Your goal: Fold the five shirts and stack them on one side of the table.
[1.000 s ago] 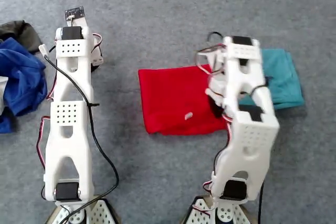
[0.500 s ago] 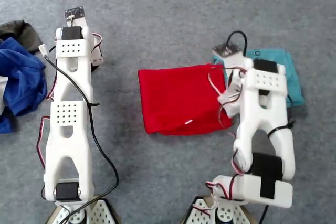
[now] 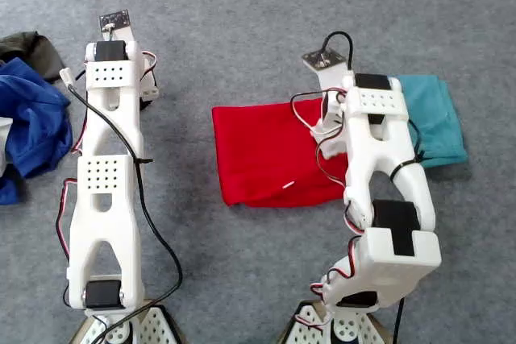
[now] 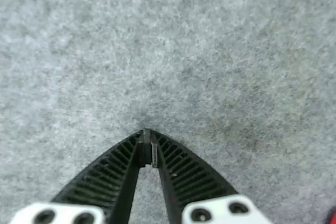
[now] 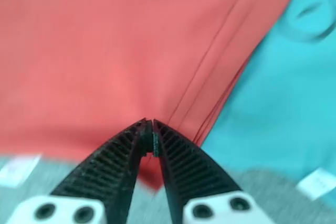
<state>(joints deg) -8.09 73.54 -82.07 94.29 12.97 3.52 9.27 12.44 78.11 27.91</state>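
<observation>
A folded red shirt [image 3: 262,155] lies flat in the middle of the grey table. A folded teal shirt [image 3: 435,118] lies just to its right, their edges meeting. My right arm [image 3: 375,130] stretches over that seam. In the right wrist view my right gripper [image 5: 148,139] is shut, its tips just above the red shirt [image 5: 105,51] next to the teal shirt [image 5: 273,93], with no cloth visibly pinched. My left gripper [image 4: 147,149] is shut over bare grey felt at the far left of the table, on the outstretched left arm [image 3: 109,118].
A crumpled blue shirt [image 3: 32,122] and a dark shirt [image 3: 28,47] lie in a heap at the table's left edge, with a bit of white cloth [image 3: 3,147] beside them. Bare grey felt [image 3: 242,38] stretches across the far side and between the arm bases.
My right arm swung right over the teal shirt, then back left and farther out along the red shirt's right edge. The left arm and the shirts have kept still.
</observation>
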